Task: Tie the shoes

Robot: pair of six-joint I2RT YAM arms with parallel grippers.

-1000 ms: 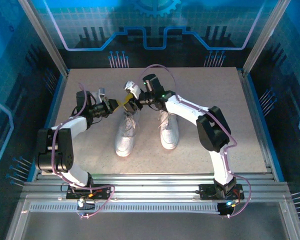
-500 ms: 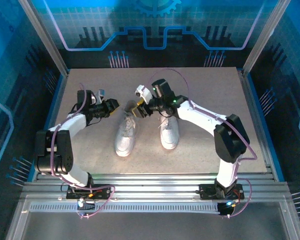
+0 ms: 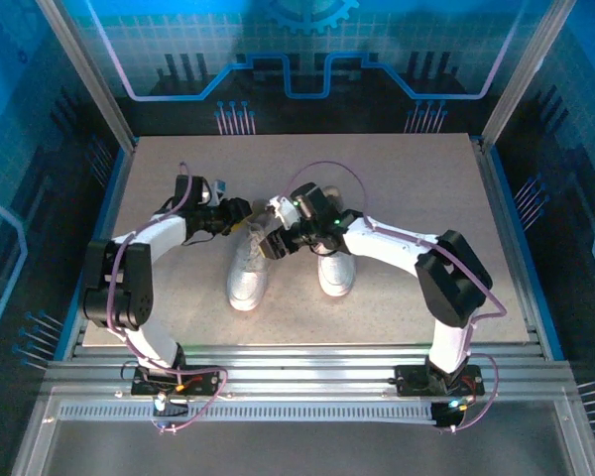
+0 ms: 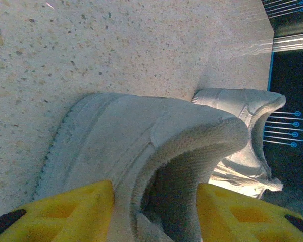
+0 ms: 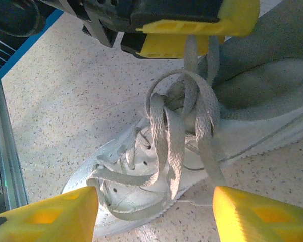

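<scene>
Both grippers are spread, clamping nothing: left gripper (image 4: 154, 204) is at the lace tops by the front of the ankle opening of the left-hand sneaker (image 4: 116, 131), right gripper (image 5: 155, 201) hangs over that shoe's loose, tangled laces (image 5: 177, 126). Right-hand sneaker (image 3: 334, 266) sits just beside it mid-table (image 3: 407, 178), both toes toward the arm bases.

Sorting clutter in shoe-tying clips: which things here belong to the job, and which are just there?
Job: left shoe, its laces, right shoe, left gripper, right gripper.
Just there: table, blue backdrop, metal rails.
</scene>
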